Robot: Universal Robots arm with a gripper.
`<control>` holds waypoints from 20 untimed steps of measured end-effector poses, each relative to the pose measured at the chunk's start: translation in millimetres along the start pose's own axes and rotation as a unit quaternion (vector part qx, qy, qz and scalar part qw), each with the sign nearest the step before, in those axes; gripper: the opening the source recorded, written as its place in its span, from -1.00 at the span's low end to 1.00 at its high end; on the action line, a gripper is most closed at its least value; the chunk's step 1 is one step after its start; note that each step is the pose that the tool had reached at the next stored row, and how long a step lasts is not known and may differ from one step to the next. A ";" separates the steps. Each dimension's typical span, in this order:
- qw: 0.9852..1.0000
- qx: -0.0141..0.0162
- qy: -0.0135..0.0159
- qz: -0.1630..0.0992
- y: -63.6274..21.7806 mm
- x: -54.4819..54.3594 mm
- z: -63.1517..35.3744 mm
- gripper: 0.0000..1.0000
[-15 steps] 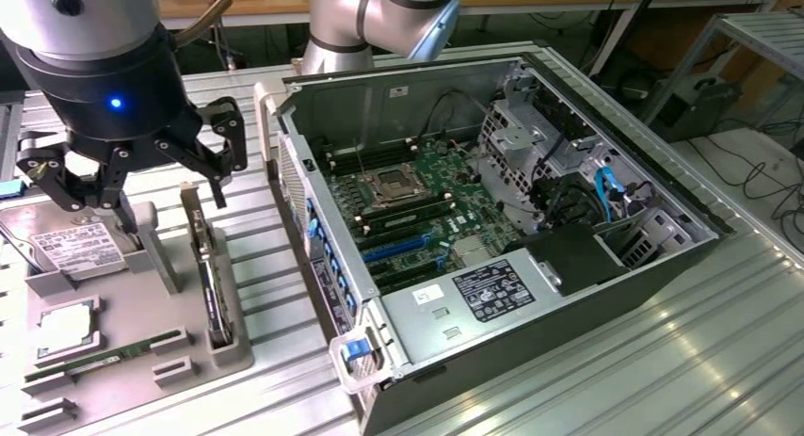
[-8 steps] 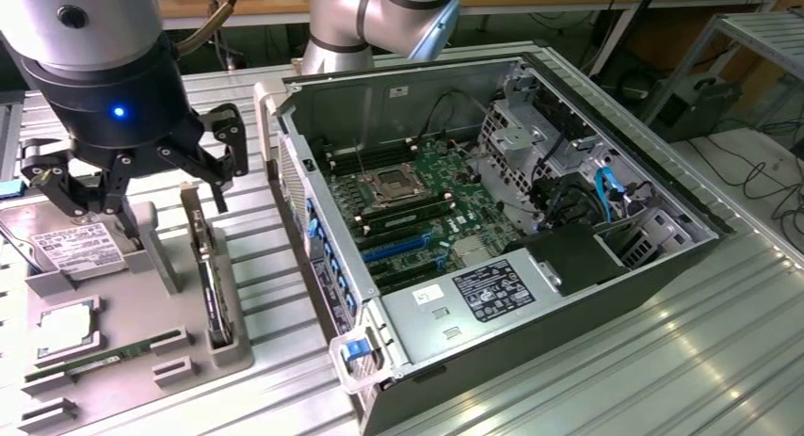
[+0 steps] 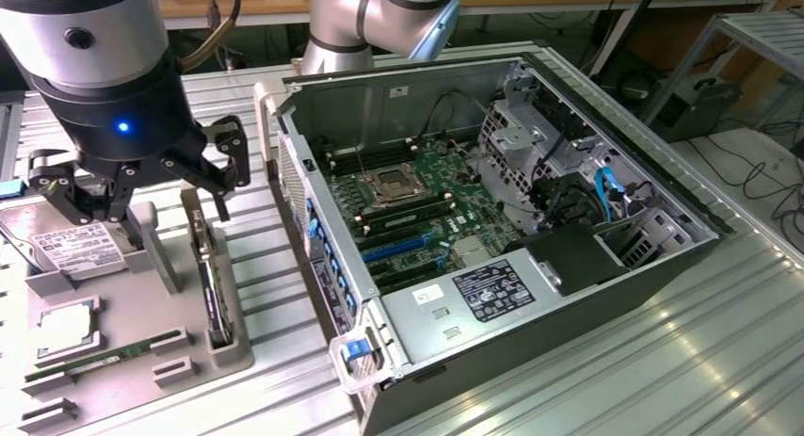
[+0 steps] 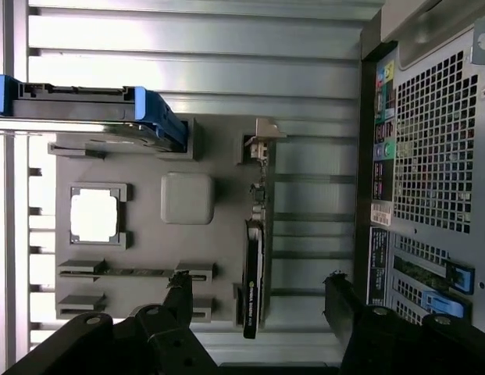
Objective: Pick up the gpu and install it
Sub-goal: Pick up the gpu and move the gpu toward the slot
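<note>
The gpu (image 3: 211, 285) stands on its edge in a slot of the grey holder tray (image 3: 145, 299), at the exterior view's left. In the wrist view the gpu (image 4: 253, 301) is a thin dark card with a small green label. My gripper (image 3: 164, 210) hangs open just above the card's far end. The wrist view puts one black finger (image 4: 180, 285) on each side of the card, clear of it, with the gripper (image 4: 258, 281) holding nothing. The open computer case (image 3: 503, 219) lies beside the tray, its motherboard (image 3: 415, 196) and blue expansion slots (image 3: 399, 248) exposed.
On the tray (image 4: 148, 234) also sit a hard drive (image 3: 70, 248) in a blue carrier (image 4: 94, 109), a square processor (image 3: 63, 323) and a thin RAM stick (image 3: 107, 356). The case's perforated rear panel (image 4: 433, 148) is close beside the tray. Ribbed metal table (image 3: 653, 361) surrounds everything.
</note>
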State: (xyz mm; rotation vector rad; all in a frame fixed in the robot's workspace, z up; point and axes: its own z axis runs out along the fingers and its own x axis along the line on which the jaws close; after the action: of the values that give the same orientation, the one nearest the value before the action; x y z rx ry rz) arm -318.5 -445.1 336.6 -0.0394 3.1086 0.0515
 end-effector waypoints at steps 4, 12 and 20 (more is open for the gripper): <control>1.000 0.000 0.004 0.005 -0.4 0.2 6.5 0.57; 1.000 0.000 0.005 0.005 -2.0 0.5 15.9 0.57; 1.000 0.000 0.006 0.005 -4.1 0.8 23.6 0.57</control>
State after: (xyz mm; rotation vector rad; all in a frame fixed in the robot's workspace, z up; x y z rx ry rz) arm -318.5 -448.5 312.9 -0.0232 3.1218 0.0518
